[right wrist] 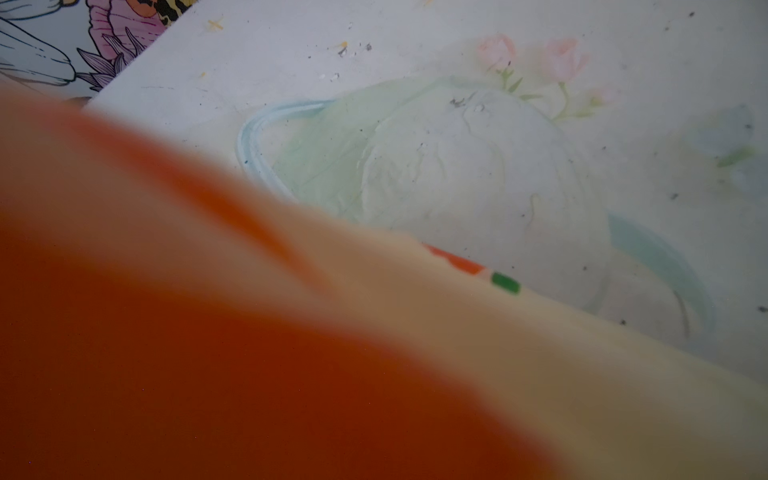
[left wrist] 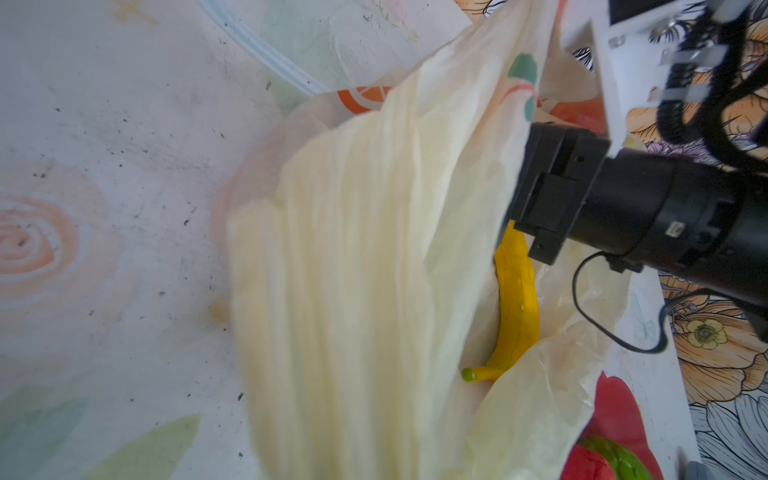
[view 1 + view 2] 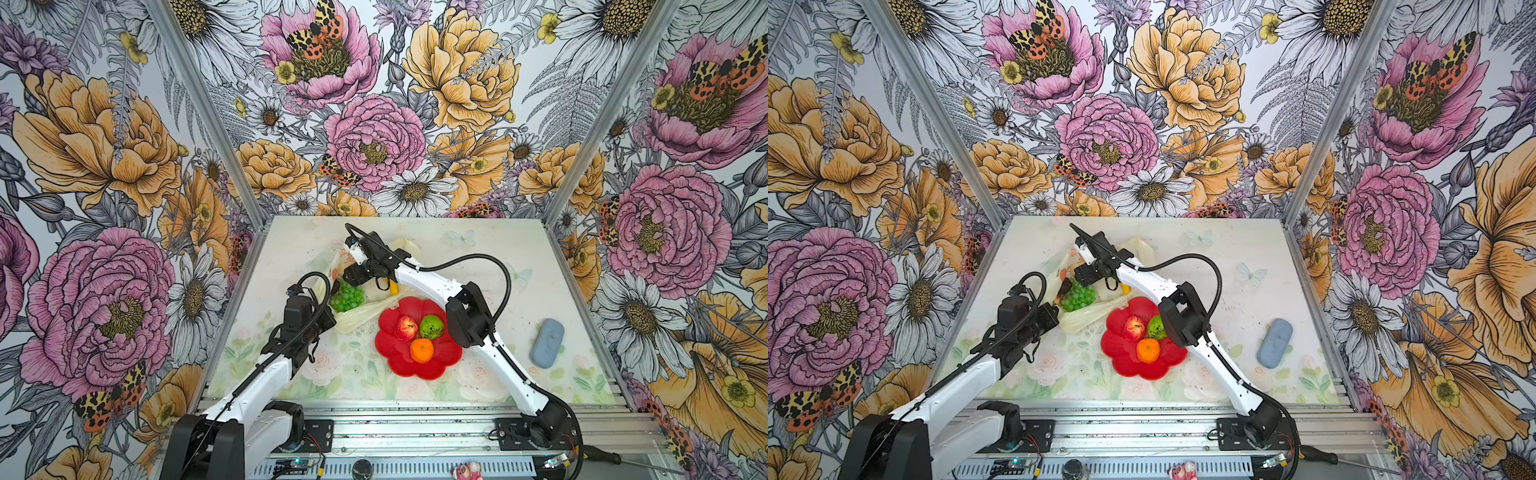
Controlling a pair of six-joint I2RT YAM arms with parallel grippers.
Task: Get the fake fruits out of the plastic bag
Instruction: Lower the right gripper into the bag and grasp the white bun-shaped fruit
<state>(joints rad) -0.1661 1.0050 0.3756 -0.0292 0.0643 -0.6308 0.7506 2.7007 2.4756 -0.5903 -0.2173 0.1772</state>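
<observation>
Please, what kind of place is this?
Probably a robot test booth, not a home: aluminium posts hold floral wallpaper panels, the left arm and right arm stand on a metal rail, and fake fruits sit on a red plate.

plate [image 3: 395, 355] 1 | plated fruits [image 3: 422, 350] 3 | grape bunch [image 3: 347, 297] 1 | banana [image 2: 515, 303] 1 | bag [image 3: 357, 318] 1 | pad [image 3: 547, 343] 1

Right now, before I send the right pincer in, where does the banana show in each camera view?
In a top view: banana, only a yellow tip, mid-table, just beyond the red plate.
In a top view: same tip, beyond the plate.
Left wrist: most of its length, lying in the bag's mouth.
Right wrist: not in it.
Shared landmark: the plastic bag.
</observation>
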